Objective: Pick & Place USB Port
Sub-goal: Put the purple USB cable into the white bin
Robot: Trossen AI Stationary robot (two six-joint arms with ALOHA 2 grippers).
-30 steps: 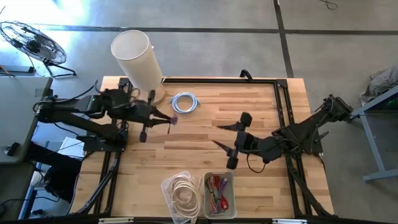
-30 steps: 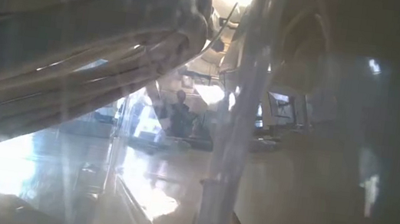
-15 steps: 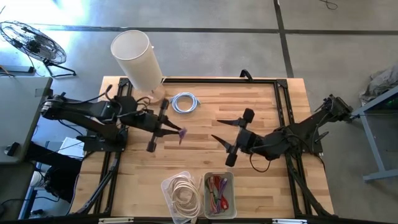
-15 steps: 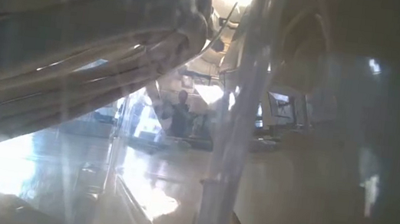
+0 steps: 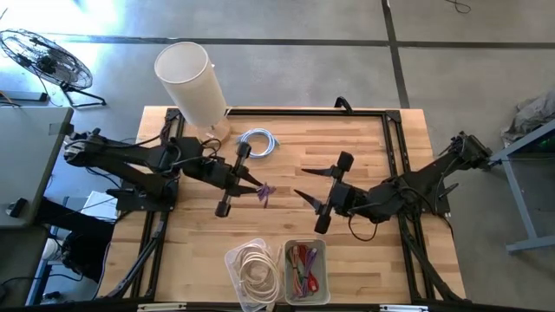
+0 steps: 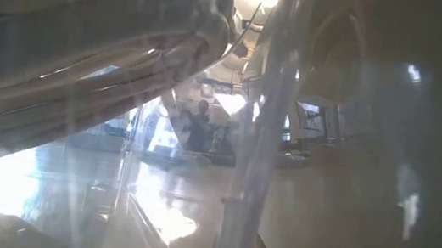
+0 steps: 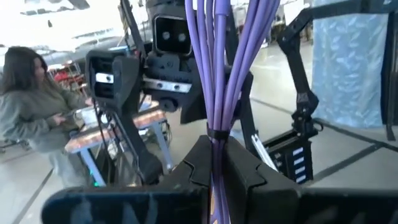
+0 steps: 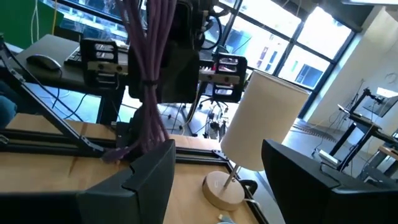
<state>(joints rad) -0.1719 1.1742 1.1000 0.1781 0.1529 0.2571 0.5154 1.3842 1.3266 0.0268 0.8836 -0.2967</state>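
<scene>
The USB cable is a purple bundle [image 5: 265, 191] bound by a dark tie. My left gripper [image 5: 257, 185] is shut on it above the middle of the table. In the left wrist view the bundle [image 7: 217, 68] rises from between my fingers. My right gripper [image 5: 306, 185] is open, a short way toward the table's right, facing the bundle. Its wrist view shows the bundle [image 8: 148, 74] ahead, beyond its spread fingers [image 8: 146, 177]. The low view is blocked by the clear containers. My left gripper pinches the purple bundle between its two fingers just below the dark tie [image 7: 215, 133]. The fingers come level from the table's left and lie across the strands. The bundle is lifted clear of the table; its longer part [image 7: 214, 50] stands beyond the fingers, fanning out slightly.
A white cylinder lamp [image 5: 192, 83] stands at the far left of the table, with a light-blue coiled cable [image 5: 257, 143] beside it. Two clear containers sit at the near edge, one with white cables [image 5: 254, 268], one with coloured cables [image 5: 303, 266]. A person [image 7: 31, 106] shows beyond the table.
My left gripper has carried the purple bundle toward the table's right and slightly nearer, closing on my right gripper, and has stayed shut on it. My right gripper has kept almost still and open.
</scene>
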